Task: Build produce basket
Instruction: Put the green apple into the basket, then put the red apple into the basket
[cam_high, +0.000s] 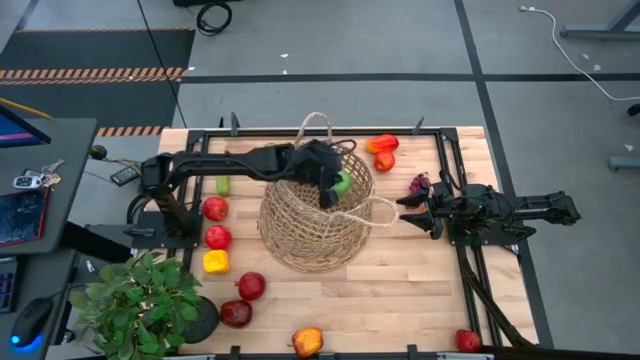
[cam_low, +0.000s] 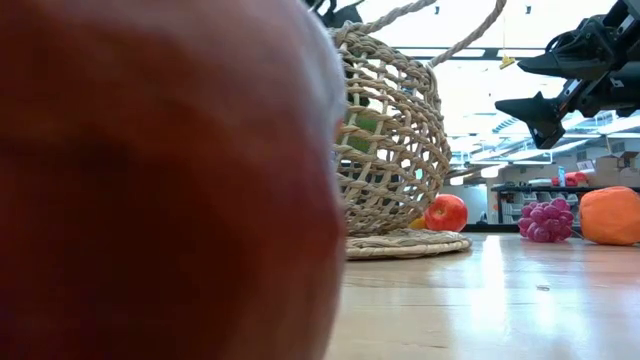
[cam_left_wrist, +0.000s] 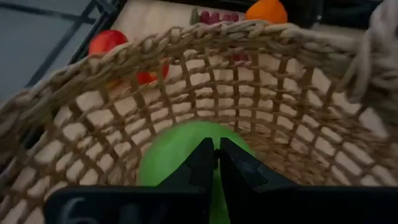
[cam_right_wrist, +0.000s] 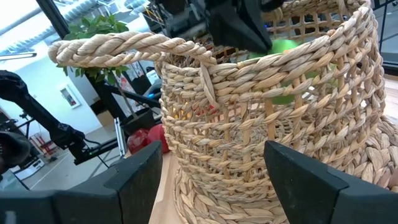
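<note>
Left wrist view shows your left gripper (cam_left_wrist: 217, 163) fingers together on the green fruit (cam_left_wrist: 186, 155), directly above the basket (cam_left_wrist: 81, 99) floor; the right gripper (cam_high: 412, 212) waits apart beside it.

No text, label, brand or number can be read in any view. The left claw's (cam_left_wrist: 216, 163) housing bears a pale mark just behind the fingers, too blurred to make out. A small white sign on the wall beyond the right claw (cam_right_wrist: 211, 177) is illegible.
</note>
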